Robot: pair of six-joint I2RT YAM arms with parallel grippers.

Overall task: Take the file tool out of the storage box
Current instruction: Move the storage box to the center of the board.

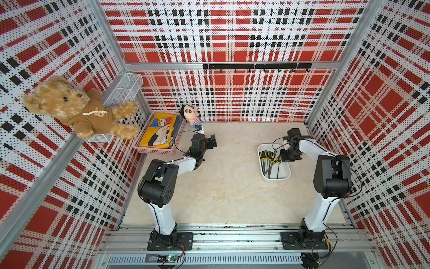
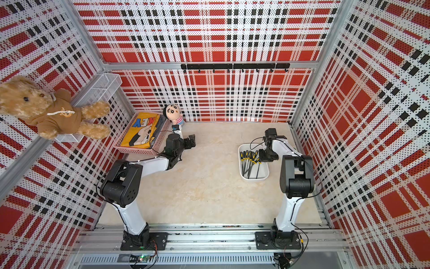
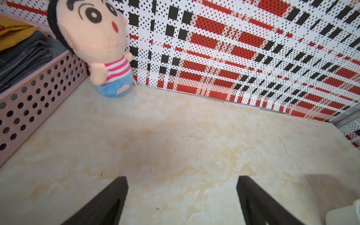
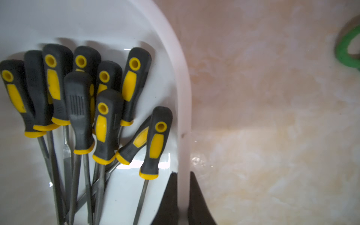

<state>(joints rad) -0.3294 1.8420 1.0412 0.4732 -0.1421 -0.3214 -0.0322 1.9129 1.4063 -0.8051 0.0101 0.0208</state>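
Observation:
The storage box (image 1: 275, 179) (image 2: 254, 179) is a plain white tub at the right of the table. Several file tools (image 1: 270, 160) (image 2: 250, 160) with black-and-yellow handles lie in it, handles toward the back wall. In the right wrist view the file tools (image 4: 108, 124) cluster beside the box's curved wall (image 4: 184, 109). My right gripper (image 1: 287, 158) (image 2: 267, 158) (image 4: 183, 173) is shut on that wall, one finger inside the box and one outside, holding no file. My left gripper (image 1: 213, 141) (image 2: 192, 141) (image 3: 182, 178) hangs open over bare table near the doll.
A pink perforated basket (image 1: 158, 149) (image 3: 29, 101) with folded clothes stands at the back left, and a small doll (image 1: 190, 114) (image 3: 97, 44) stands beside it. A teddy bear (image 1: 76, 109) and a white wire-mesh basket (image 1: 125, 88) hang on the left wall. A black hook rail (image 1: 256, 66) runs along the back wall.

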